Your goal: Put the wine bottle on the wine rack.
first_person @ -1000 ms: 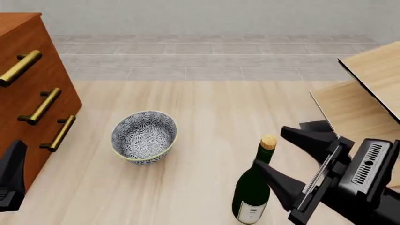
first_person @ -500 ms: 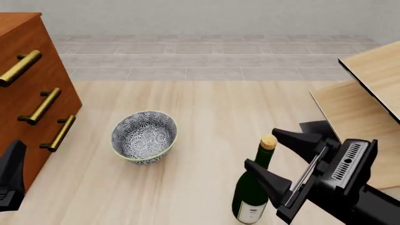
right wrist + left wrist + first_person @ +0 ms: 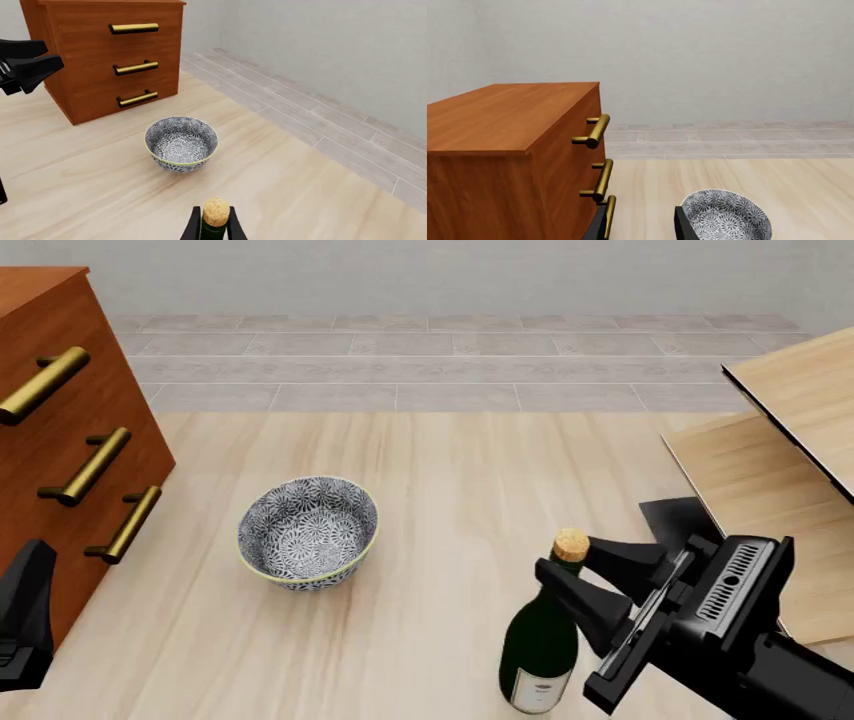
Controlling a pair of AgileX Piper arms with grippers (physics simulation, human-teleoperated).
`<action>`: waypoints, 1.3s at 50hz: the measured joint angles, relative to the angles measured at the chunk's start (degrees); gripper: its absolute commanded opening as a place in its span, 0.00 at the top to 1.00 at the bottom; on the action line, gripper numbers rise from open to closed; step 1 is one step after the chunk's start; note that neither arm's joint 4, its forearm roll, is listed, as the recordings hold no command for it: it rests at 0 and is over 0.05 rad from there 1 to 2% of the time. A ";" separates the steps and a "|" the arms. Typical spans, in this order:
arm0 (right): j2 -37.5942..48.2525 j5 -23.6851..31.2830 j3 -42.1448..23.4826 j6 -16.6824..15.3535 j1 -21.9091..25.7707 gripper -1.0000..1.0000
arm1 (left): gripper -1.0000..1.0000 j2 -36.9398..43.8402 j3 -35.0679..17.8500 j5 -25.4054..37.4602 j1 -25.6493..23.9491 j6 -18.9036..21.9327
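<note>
1. I see the wine bottle (image 3: 542,638) standing upright on the bench (image 3: 441,480) at the lower centre-right of the front view, its tan cork uppermost and its white label near the base.
2. My right gripper (image 3: 597,573) comes in from the lower right of that view. Its two black fingers (image 3: 587,602) are closed in and sit on either side of the bottle's neck, just under the cork.
3. In the right wrist view the wine bottle (image 3: 215,220) shows only its cork and neck top at the bottom centre of the frame, with a dark finger close on each side. The gripper looks closed on the neck rather than open around it.
4. The wine rack (image 3: 781,455) occupies the right edge of the front view, above and to the right of the right gripper: light slanted planks with dark edges.
5. My left gripper (image 3: 24,625) shows as a black shape at the lower left of the front view, in front of the drawer cabinet (image 3: 67,430). In the left wrist view its finger tips stand apart with nothing between them.
6. A blue-and-white patterned bowl (image 3: 308,531) sits on the bench left of centre, well apart from the bottle.
7. The bench is pale wood grain; beyond it lie a grey tiled floor (image 3: 454,365) and a plain light wall.
</note>
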 measured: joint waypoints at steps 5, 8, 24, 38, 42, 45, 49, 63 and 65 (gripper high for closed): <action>-0.16 0.25 -0.03 -0.14 -0.03 1.00 | 0.00 0.00 0.08 -0.04 0.02 0.02; -0.26 0.37 -0.03 -0.18 -0.04 1.00 | 0.00 0.00 0.10 -0.05 0.03 0.03; -2.43 2.92 -0.93 -0.77 -0.20 1.00 | 0.00 0.00 0.16 -0.08 -0.02 0.06; -8.81 10.91 -5.17 -1.73 -0.43 1.00 | 0.00 0.00 -0.52 0.31 -0.33 -0.24; -10.51 13.50 -6.86 -1.47 -0.84 1.00 | 0.00 0.00 -0.77 0.42 -0.48 -0.27; -11.61 15.53 -8.43 -0.97 -1.55 1.00 | 0.00 -0.01 -0.95 0.47 -0.59 -0.33; -12.59 18.14 -10.90 -0.08 -3.44 1.00 | 0.00 -0.01 -1.16 0.49 -0.73 -0.44; -13.26 26.36 -20.11 2.09 -10.25 1.00 | 0.00 -0.02 -1.47 0.11 -0.54 -1.18; -13.05 27.68 -21.76 2.85 -11.52 1.00 | 0.00 -0.02 -1.41 -0.02 -0.42 -1.33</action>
